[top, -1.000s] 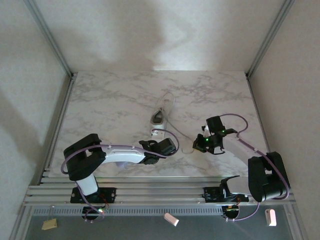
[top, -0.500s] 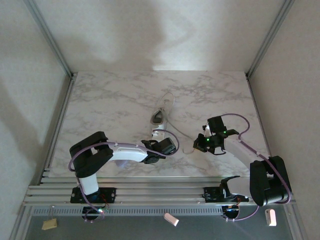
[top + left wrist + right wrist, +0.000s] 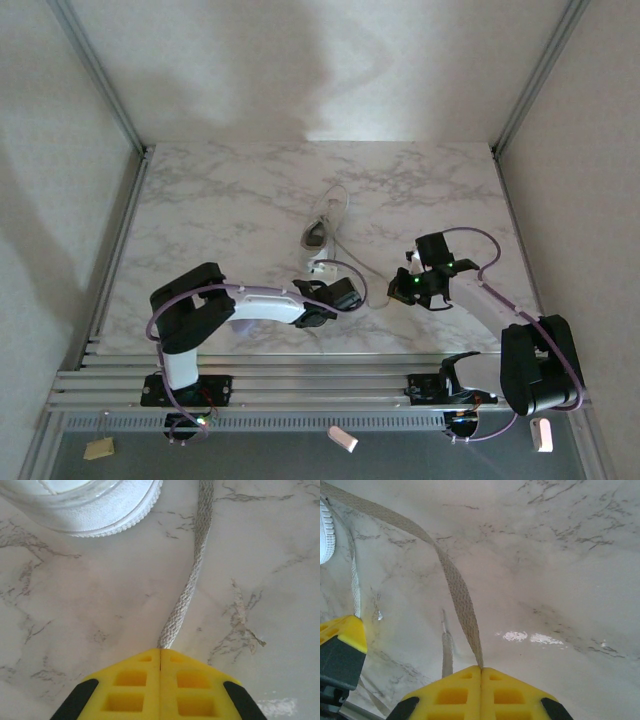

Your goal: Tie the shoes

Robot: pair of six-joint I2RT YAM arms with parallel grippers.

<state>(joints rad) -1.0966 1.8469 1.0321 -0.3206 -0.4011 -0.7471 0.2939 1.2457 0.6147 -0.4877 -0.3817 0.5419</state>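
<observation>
Shut on lace at both grippers. At the left gripper [image 3: 160, 652], yellow jaws pressed together over the left lace [image 3: 192, 580], with that braided strand running away across the marble table [image 3: 220, 220], past the right of the white sneaker [image 3: 85, 505] and just beside its ribbed sole. At the right gripper [image 3: 481, 669], jaws likewise together on the right lace [image 3: 455, 580], a flat band lifted off the table, twisted once and stretched far-left towards the sneaker's sole. More slack lace [image 3: 447, 652] flat on the marble just left of that band; a yellow fingertip of the left gripper at the near-left of the right wrist view. From above, sneaker mid-table, lengthwise near to far, with both grippers nearer than it and apart, left one near its near end, right one off to the right. Nothing between either gripper and the shoe but lace. Aluminium rails [image 3: 300, 385] along the near edge. Against a second ago: left gripper further right and slightly nearer, left elbow swung right as well; right gripper almost where it was; sneaker unmoved.
</observation>
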